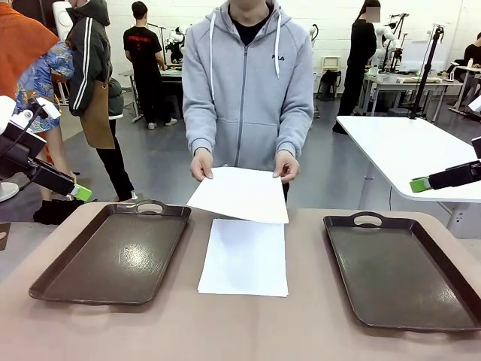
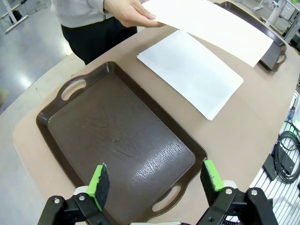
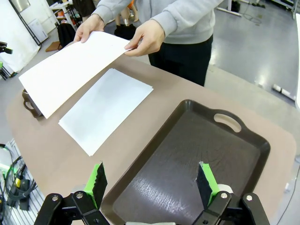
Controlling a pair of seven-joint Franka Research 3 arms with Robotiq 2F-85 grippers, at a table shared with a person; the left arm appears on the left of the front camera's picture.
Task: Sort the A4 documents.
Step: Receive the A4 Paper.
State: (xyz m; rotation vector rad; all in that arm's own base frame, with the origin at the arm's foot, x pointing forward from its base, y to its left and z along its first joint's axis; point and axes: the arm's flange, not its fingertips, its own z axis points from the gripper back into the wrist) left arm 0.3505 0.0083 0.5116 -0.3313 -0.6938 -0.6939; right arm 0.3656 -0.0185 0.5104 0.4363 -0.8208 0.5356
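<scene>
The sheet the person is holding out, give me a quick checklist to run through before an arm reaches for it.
1. Left gripper open, nothing in it: ok.
2. Right gripper open, nothing in it: ok.
3. Held sheet gripped at its far edge by the person's hands, near edge free: ok.
4. Second sheet flat on the table between the trays: ok.
5. Left tray and right tray floors bare: ok.
6. Which tray the held sheet belongs in: cannot tell, both sheets look blank.

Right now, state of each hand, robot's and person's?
Left hand: open, holding nothing.
Right hand: open, holding nothing.
Person's hands: both holding one A4 document.
</scene>
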